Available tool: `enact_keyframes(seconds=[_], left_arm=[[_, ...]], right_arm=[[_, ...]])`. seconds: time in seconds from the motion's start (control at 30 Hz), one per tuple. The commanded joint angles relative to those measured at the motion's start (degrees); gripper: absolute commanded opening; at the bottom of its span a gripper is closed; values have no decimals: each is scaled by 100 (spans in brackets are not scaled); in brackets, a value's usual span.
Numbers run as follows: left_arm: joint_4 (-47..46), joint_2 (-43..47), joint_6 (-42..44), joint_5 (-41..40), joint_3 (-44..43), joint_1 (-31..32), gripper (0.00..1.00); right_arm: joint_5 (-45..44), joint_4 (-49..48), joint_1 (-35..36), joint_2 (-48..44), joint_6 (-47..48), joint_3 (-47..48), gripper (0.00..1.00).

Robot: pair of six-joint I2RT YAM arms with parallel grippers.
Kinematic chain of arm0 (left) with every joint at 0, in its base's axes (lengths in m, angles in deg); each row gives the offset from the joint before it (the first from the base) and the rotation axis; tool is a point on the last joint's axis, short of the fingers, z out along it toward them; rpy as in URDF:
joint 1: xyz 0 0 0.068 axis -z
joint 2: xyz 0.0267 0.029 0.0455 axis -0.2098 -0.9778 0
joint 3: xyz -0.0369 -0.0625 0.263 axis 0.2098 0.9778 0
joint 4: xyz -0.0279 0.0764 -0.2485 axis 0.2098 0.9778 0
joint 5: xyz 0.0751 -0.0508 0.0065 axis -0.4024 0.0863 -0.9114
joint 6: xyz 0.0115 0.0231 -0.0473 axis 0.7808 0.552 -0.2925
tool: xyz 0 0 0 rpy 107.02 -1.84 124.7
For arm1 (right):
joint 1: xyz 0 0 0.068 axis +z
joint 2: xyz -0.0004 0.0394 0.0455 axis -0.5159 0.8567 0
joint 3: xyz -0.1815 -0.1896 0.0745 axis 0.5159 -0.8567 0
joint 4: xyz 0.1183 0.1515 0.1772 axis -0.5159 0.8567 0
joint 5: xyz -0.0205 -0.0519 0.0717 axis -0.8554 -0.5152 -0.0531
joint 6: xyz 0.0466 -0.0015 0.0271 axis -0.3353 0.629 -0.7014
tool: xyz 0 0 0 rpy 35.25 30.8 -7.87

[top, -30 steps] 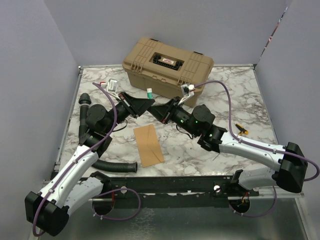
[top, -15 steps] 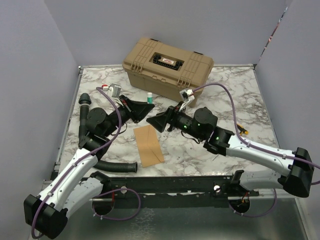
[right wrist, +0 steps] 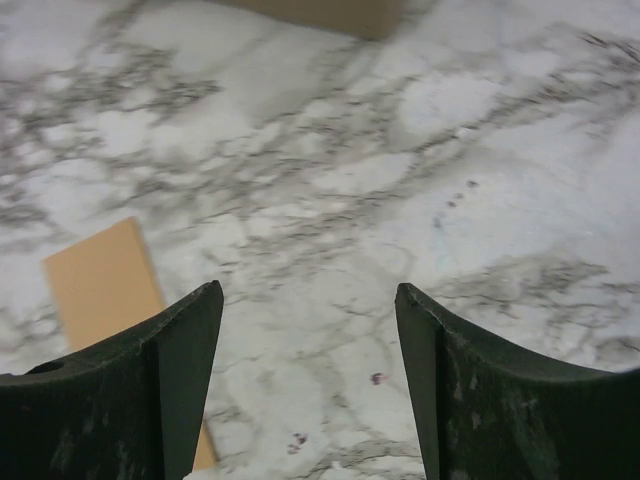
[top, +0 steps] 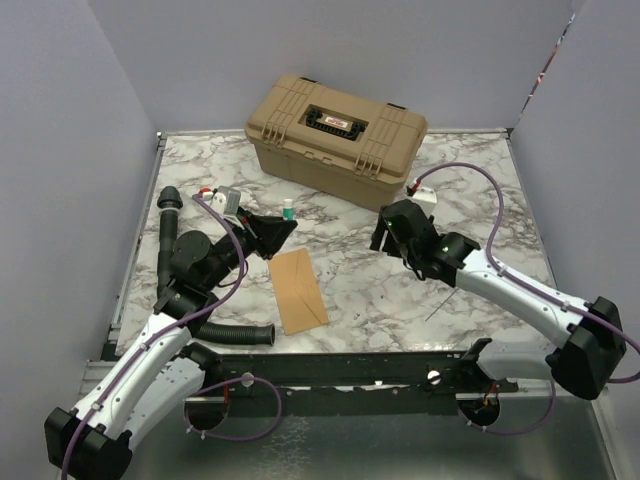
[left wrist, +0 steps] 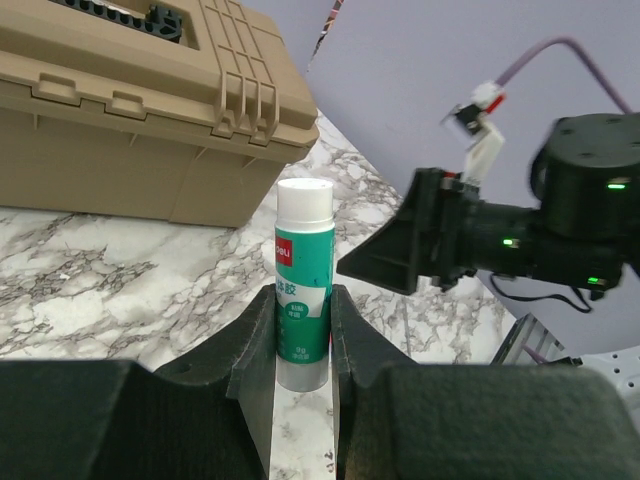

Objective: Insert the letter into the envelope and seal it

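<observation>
Left claw (left wrist: 301,312): seen clamped on a glue stick (left wrist: 303,290), the fingers (left wrist: 255,345) pressed against both sides of the tube. The stick is held upright, white cap on top, green label facing the wrist camera. Whether its base touches the marble cannot be told.

Right claw (right wrist: 310,300): jaws spread wide, nothing gripped. Only bare marble is seen between its fingers (right wrist: 185,345).

Envelope (top: 298,290): kraft-brown, laid flat on the marble table (top: 470,190), long side running away from the arm bases and slightly skewed. It is placed between the two arms, near the front edge. A fold line is seen across its near end. Its far end is caught in the right wrist view (right wrist: 100,280), just beside the left-hand finger. No second, paler sheet can be told apart from it.

From above, the left claw (top: 272,231) and glue stick (top: 288,211) are found just beyond the envelope's far end. The right claw (top: 384,233) is held well apart to the right.

A tan case (top: 335,125) is set at the back, lid shut. A black ribbed hose (top: 235,332) is laid near the left arm's base.
</observation>
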Motion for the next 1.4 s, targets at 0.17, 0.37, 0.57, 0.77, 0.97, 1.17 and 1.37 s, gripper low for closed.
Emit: enact_keyframes(seconds=[0.17, 0.37, 0.57, 0.77, 0.97, 1.17, 1.37], left_arm=[[-59, 191, -184, 93, 210, 16, 0], [-61, 211, -303, 195, 266, 20, 0], [-84, 234, -358, 187, 339, 20, 0], [-101, 233, -377, 206, 339, 20, 0], [-101, 258, -390, 240, 348, 20, 0], [-99, 269, -377, 223, 352, 19, 0], [-98, 241, -376, 222, 341, 17, 0]], right_arm=[[184, 825, -623, 980, -497, -514, 69], [121, 975, -635, 1387, -690, -638, 63], [30, 905, -700, 1533, -716, -799, 63], [263, 672, -837, 1555, -683, -957, 54], [357, 596, -908, 1567, -638, -1000, 44], [477, 437, -989, 1549, -580, -1115, 36], [508, 334, -1068, 1576, -517, -1140, 33]])
